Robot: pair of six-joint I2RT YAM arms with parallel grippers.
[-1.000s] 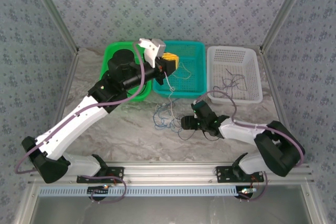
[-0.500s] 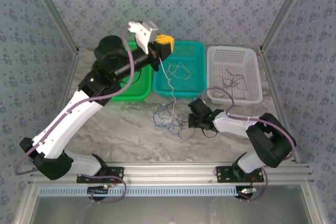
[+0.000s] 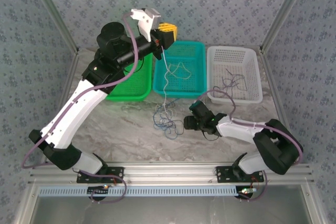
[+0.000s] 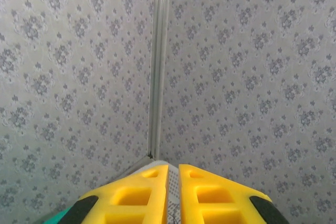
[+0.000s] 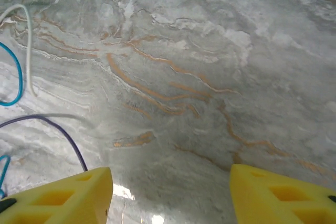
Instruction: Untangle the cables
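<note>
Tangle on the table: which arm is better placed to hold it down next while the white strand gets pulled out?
Right. The right gripper is open and low beside the tangle; the left gripper is raised high, shut on the white cable hanging down into it.

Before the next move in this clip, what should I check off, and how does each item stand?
1. Grip: left gripper shut on white cable: ok.
2. Separation: white cable clear of the tangle: not ok, its lower end runs into it.
3. Readiness: right gripper open: ok.
4. Anchor: right gripper holding the tangle down: not ok, bare table between its jaws.
5. Knots: white cable caught inside the tangle: cannot tell.
</note>
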